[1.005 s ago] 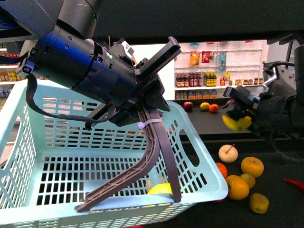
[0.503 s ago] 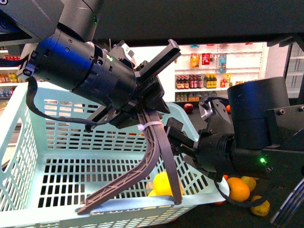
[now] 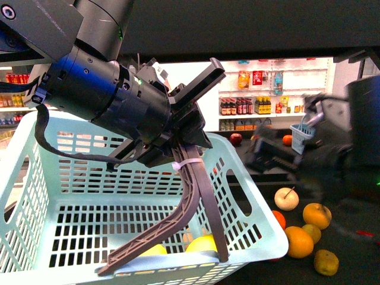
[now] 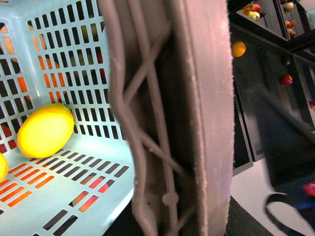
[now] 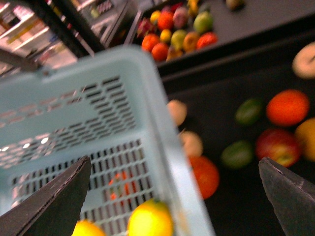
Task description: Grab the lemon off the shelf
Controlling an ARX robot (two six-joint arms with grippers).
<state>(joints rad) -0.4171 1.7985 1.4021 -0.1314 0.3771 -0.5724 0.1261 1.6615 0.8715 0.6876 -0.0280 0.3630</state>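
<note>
When viewed from the front, shows the left gripper (image 3: 185, 142) closed tight around the grey handle (image 3: 199, 205) of one pale blue basket (image 3: 261, 237), beside one white zip tie (image 3: 189, 161). Shows two lemons (image 3: 202, 243) side by side on the basket floor, behind the near rim, none on the shelf (image 3: 356, 255). Smears the right arm (image 3: 338, 160) into blur above that dark tier; cannot tell its fingers here. Counts six loose fruits (image 3: 298, 241) by the basket's corner: one pale with a stalk, the rest orange to yellow. Shows one red apple (image 3: 236, 139) and one orange (image 3: 287, 140) farther back.

From the left wrist, fills much of the frame with the handle. Shows one whole lemon near the slotted wall, plus the edge of a second, cut off by the frame.

From the right wrist, shows the right gripper (image 5: 174, 164) spread wide, two dark fingers (image 5: 54, 206) far apart with nothing between, above the basket's rim. Shows the two lemons below, inside the basket. Counts at least seven blurred fruits outside it: two orange, one red, two green, two pale.
</note>
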